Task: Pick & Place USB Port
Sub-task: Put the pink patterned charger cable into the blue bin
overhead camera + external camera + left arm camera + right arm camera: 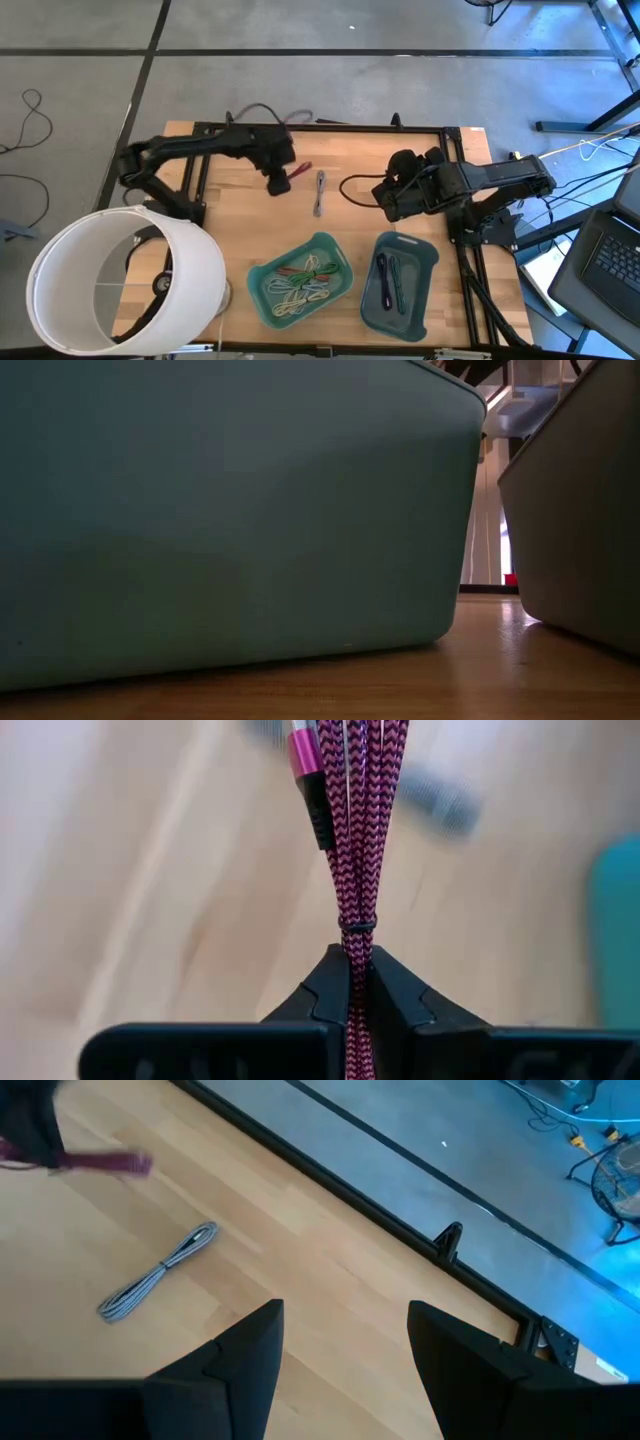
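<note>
We log: left gripper [358,982] clamped on pink braided USB cable [355,840], upper centre of high view | right gripper [345,1342] apart, centre right | no legible writing.

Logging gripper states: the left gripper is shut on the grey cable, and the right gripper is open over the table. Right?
Not quite. The left gripper is shut on the pink cable, as the left wrist view shows; the grey cable lies loose on the table. The right gripper is open.
</note>
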